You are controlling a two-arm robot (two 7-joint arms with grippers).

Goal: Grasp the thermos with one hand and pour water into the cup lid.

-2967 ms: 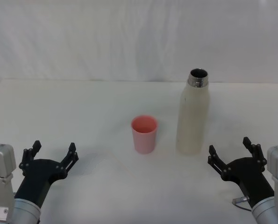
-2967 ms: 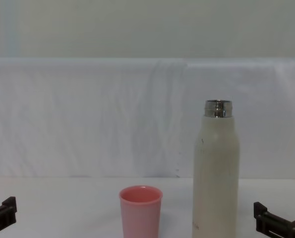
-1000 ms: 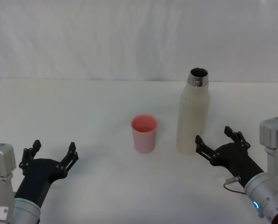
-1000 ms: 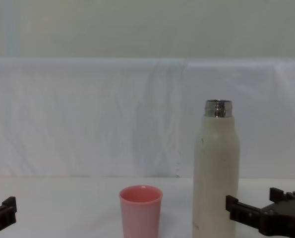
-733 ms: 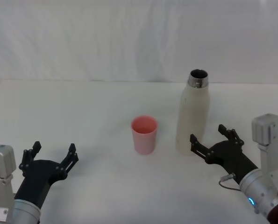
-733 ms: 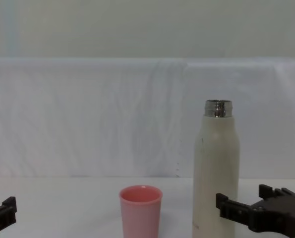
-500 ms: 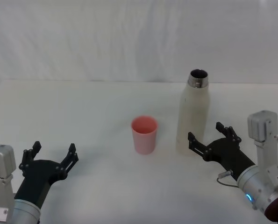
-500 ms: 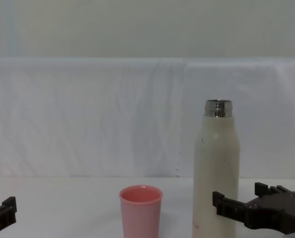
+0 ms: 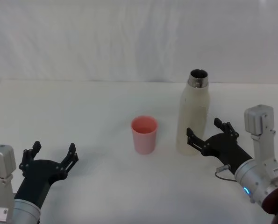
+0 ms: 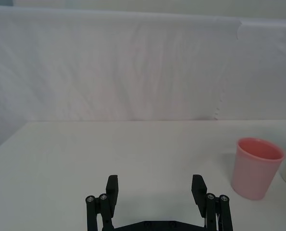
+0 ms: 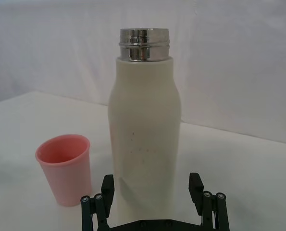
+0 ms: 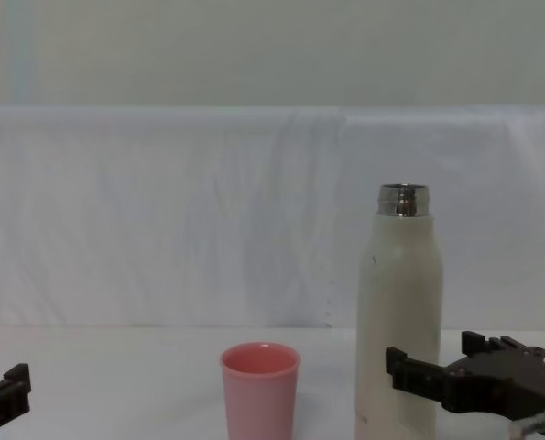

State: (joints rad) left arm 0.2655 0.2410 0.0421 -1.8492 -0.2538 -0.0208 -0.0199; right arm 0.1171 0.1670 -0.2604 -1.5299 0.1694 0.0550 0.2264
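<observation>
Closest to the robot, on the near left of the worktop (image 9: 92,186) and well away from the bottle, the left claw (image 9: 52,156) sits low with its two fingers spread wide. It holds nothing and looks parked.

A bit farther in, on the right, the right claw (image 9: 207,131) is right up at the bottle (image 9: 193,116). Its fingers are spread apart too. One finger is at the front of the bottle's lower part and the other is off to the bottle's right side. In the right wrist view the bottle (image 11: 143,130) stands just past the claw's (image 11: 151,190) open fingers, lined up in the middle of the gap. I cannot tell if a finger touches the bottle, but it is not being pinched.

The bottle stands straight up on the worktop. Its shiny metal top is open, with no cap on.

The little pink cup (image 9: 144,134) stands just to the left of the bottle, not touching it. It sits the right way up and looks empty as far as I can see.

Behind the bottle and the cup there is a white cloth wall (image 9: 129,37).

So the job has only just begun. The claw has come up to the bottle, and that is all. It must next close on the bottle, lift it, tip it over the cup and pour.
</observation>
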